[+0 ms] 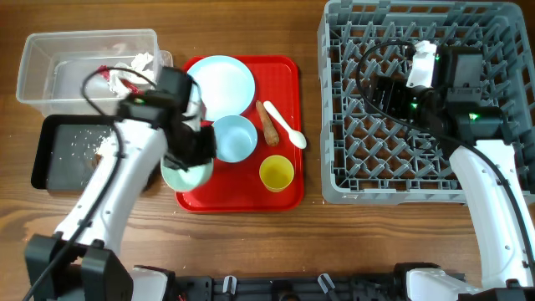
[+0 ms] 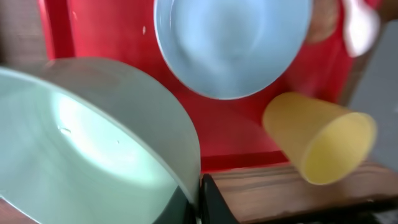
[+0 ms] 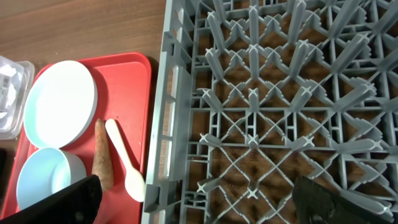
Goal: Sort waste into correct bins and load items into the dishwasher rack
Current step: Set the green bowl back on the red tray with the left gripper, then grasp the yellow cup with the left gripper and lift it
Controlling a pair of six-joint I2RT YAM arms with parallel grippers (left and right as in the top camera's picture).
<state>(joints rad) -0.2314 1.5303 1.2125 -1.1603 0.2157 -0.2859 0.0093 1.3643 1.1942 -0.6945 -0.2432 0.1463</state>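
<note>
Green bowl [image 2: 81, 143] pinched by left gripper [image 1: 191, 159], blue bowl [image 2: 230, 43] just ahead. Right gripper [image 3: 199, 202] spread wide over rack [image 3: 280, 93].

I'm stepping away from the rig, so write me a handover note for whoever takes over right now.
Left tool shut on the pale green bowl by its rim, at the left edge of the red serving tray.
Right tool open and empty, over the dishwasher rack.
Done: wrapper in the clear tub; rice grains in the black tray.
Left: no dishes in the rack yet. The plate, light blue bowl, yellow cup and white spoon sit on the red tray; the carrot-like stick lies there too, unbinned.
</note>
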